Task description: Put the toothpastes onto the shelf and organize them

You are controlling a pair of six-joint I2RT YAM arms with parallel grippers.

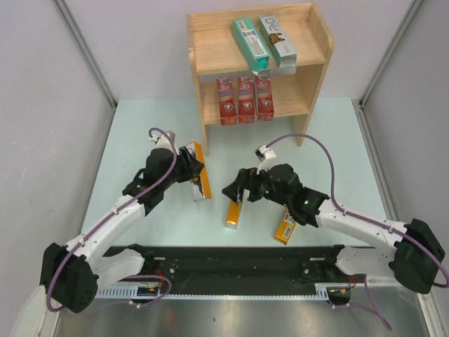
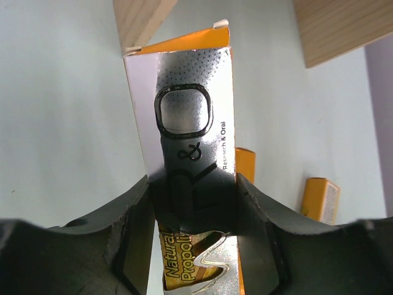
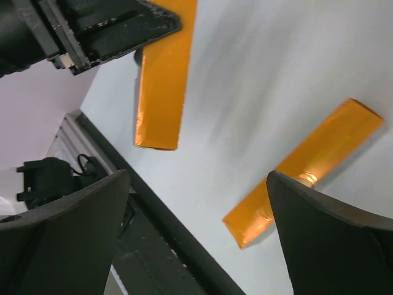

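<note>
Left wrist view has the carton point(image 2: 190, 110) pinched near its middle by the left claw point(image 2: 193, 190), so both ends jut out free. It could swivel in the grip or catch the shelf point(image 1: 319, 77) side panel going in. It sits left of centre, near of the shelf. The left arm stretches low and far. The right claw point(image 1: 240, 189) hangs open over an orange carton point(image 1: 233, 213) on the desk point(image 1: 140, 126).

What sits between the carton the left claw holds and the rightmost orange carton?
One more orange carton, lying on the table; the top view shows it.
</note>
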